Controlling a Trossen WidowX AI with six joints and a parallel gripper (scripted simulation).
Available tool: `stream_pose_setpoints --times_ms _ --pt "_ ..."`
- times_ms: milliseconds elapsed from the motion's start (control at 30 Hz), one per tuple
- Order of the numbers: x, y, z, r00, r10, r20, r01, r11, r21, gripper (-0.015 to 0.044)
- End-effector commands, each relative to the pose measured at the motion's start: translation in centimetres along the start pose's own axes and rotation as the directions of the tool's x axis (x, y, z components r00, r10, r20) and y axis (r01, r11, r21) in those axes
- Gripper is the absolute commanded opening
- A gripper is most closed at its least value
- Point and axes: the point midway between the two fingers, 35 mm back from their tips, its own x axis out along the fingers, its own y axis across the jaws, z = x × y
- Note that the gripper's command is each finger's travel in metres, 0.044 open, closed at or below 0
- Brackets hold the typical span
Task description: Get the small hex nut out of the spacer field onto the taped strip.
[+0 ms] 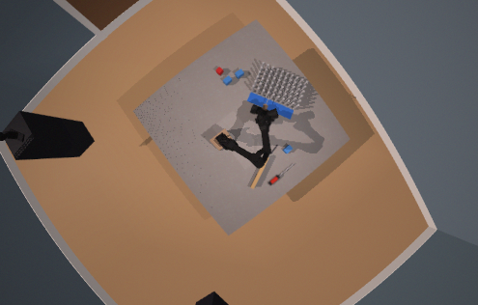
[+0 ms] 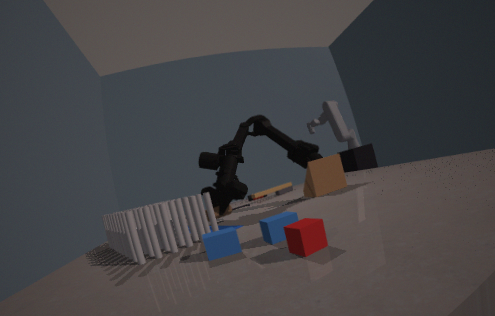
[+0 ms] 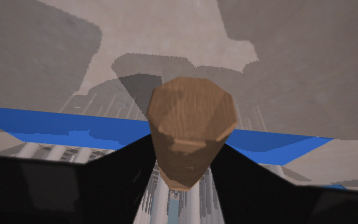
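Black parallel-jaw gripper (image 1: 265,110) (image 2: 221,210) (image 3: 184,139): pinched on a brown wooden tool handle (image 3: 192,107), its blunt end toward the wrist camera; the working tip is not clearly visible.
Blue taped strip (image 1: 284,112) (image 3: 115,125): runs crosswise beneath the gripper, along the front of the spacers.
Standing grey metal spacers (image 1: 282,82) (image 2: 167,225) (image 3: 82,154): just beyond the strip, on the side away from the arm's base; upright in close rows.
Small hex nut: cannot be made out in any view; by the task it should lie deep among the spacers, so ahead of the gripper, across the strip.
Handle line: the handle points down and toward the field; the coming reach probably needs it lined up with a lane between rows.
Nearer arm: the only one working, black (image 1: 266,137) (image 2: 277,135).
Risk: a sideways drift could tip a front spacer.
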Motion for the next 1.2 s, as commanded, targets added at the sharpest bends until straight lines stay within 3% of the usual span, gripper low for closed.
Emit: stream_pose_setpoints --times_ms 0,1167 --pt "0.0 0.2 -0.6 1.0 0.007 -0.009 -0.007 1.0 0.006 0.0" --pt "1.2 0.2 -2.4 1.0 0.008 -0.01 -0.008 1.0 0.006 0.0"
